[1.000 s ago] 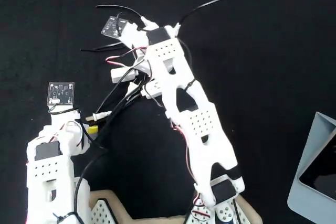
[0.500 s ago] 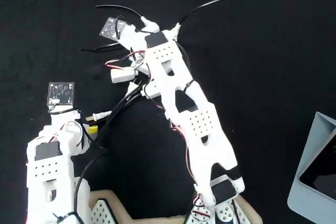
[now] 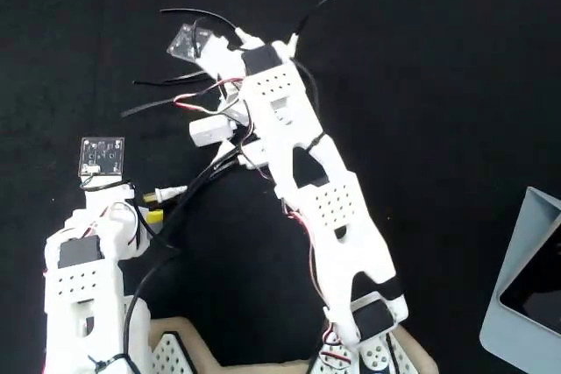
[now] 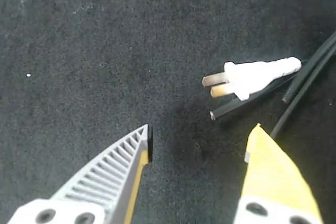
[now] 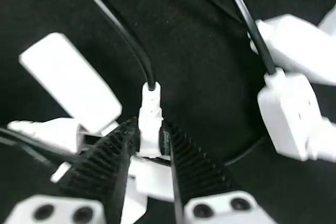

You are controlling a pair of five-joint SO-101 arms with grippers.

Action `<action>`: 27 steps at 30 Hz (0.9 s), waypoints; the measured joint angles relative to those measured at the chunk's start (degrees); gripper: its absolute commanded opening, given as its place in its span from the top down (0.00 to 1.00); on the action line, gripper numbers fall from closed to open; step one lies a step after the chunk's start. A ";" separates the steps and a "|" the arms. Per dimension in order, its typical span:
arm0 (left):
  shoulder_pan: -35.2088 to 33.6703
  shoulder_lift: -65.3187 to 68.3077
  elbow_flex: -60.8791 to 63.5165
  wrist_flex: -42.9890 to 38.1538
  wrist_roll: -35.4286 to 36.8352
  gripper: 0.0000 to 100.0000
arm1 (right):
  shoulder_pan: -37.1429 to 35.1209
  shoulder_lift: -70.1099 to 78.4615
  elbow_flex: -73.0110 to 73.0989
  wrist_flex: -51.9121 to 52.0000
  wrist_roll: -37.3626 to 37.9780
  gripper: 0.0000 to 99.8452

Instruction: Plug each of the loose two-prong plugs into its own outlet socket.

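- A black cloth-covered table (image 3: 456, 94) lies under everything I can see from here.
- The white right arm (image 3: 320, 190) stretches far out across the table. Its right pincer (image 5: 149, 125) is pressed together on a white held plug (image 5: 150, 114), pinching the plug's body from both sides (the prongs are hidden down between the black ribbed fingers (image 5: 105, 166)).
- The white left arm (image 3: 81, 273) sits drawn back near its base. Its left pincer (image 4: 202, 129) is spread wide, one finger grey and one yellow, with nothing between them and bare cloth beneath.
- A grey-blue tray (image 3: 524, 278) stands at the table's edge, well apart from both pincers.
- White outlet sockets lie close around the right pincer. One flat socket block (image 5: 68, 80) is just beside one finger, and a second socket block (image 5: 289, 114) lies out past the other finger, with a black cable meeting its end.
- A white loose plug (image 4: 252, 74) lies flat on the cloth just beyond the left pincer's yellow fingertip, untouched. Its two metal prongs point toward the grey finger's side.
- A black plug cable (image 5: 118, 30) leaves the held plug's top and curves away from the right pincer.
- Thin black cords (image 4: 310, 72) lie beside the loose plug, passing close to the yellow finger.
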 measured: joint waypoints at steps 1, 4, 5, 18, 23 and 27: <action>0.00 0.00 0.00 0.00 0.00 0.70 | 0.00 0.00 -2.37 2.37 -1.14 0.99; 0.00 0.00 0.00 0.00 0.00 0.70 | 0.00 0.00 -9.49 8.70 -3.69 0.99; 0.00 0.00 0.00 0.00 0.00 0.70 | 0.00 0.00 -11.34 9.85 -4.48 0.99; 0.00 0.00 0.00 0.00 0.00 0.70 | -0.88 0.00 -22.95 10.46 -16.18 0.99; 0.00 0.00 0.00 0.00 0.00 0.70 | -1.58 -4.04 -22.15 10.46 -20.75 0.99; 0.00 0.00 0.00 0.00 0.00 0.70 | -2.29 -11.69 -14.33 10.46 -24.00 0.99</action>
